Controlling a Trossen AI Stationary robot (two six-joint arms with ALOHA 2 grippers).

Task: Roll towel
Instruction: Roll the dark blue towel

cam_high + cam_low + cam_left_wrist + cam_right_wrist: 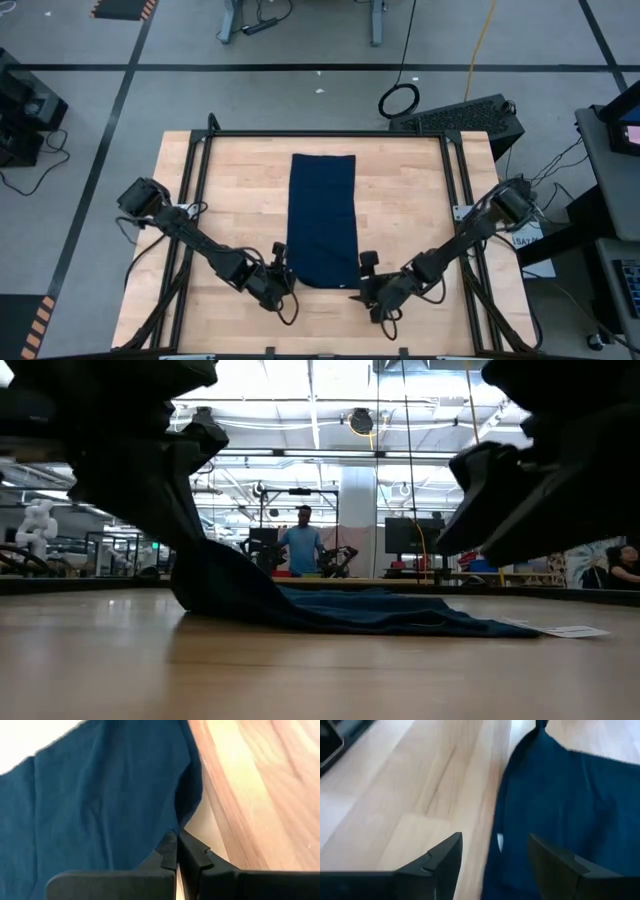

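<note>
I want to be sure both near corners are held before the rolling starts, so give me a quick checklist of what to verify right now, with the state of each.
1. Left gripper shut on the towel at its near left corner: ok, the corner is lifted off the table in the low view.
2. Right gripper holding the near right corner: not ok, its fingers are open with the towel's edge between them, nothing pinched.
3. Towel laid flat and straight along the table: ok, apart from the lifted corner.
4. White tag clear of the grip: ok, it lies flat by the near right corner.
5. Towel's far end free: ok.
</note>
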